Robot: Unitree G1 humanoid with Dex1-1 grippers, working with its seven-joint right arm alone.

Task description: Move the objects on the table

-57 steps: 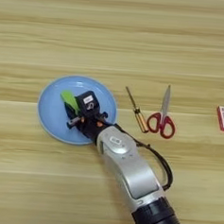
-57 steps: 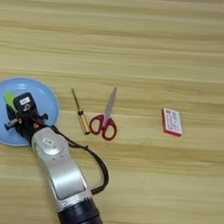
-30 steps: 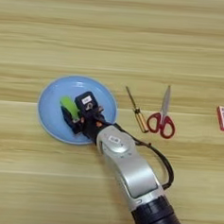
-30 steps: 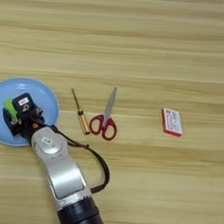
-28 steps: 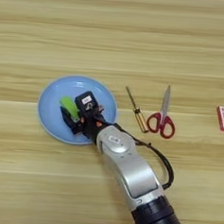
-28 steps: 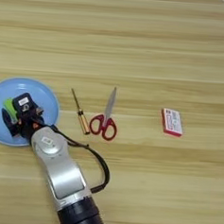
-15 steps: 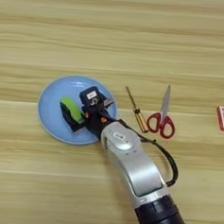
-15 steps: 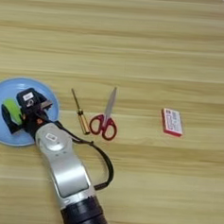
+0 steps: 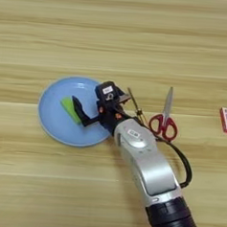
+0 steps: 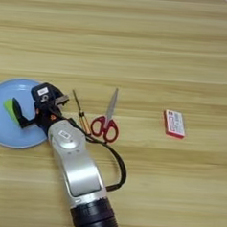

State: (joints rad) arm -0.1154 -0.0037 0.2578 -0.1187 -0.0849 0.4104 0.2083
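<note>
Right arm reaches in from the bottom edge, end effector (image 9: 94, 109) over the right half of the round light-blue plate (image 9: 52, 125). Fingers spread — one black finger (image 9: 81, 114) lies low beside the small green block (image 9: 69, 108), the other sits up near the white-labelled housing; nothing pinched between them.

Green block lies flat on the plate, left of centre, right edge just beside the lower finger. Looks like touching, but I cannot tell for certain.

Other objects on the bare tabletop (image 9: 115, 43):
- thin yellow-handled screwdriver (image 10: 80, 114), just right of the plate, part-hidden by the wrist
- red-handled scissors (image 10: 106, 119), beside the screwdriver, blades pointing away
- small red-and-white flat box (image 10: 174, 123), well apart to the right

Judgement: the block seems placed, so the step in hand is clearing the end effector off the plate. To do it well — lift straight up before swinging right, fingers kept spread, so the low finger does not drag the block or tip the plate's rim. Mind the screwdriver close under the wrist; a sideways sweep could roll it.
</note>
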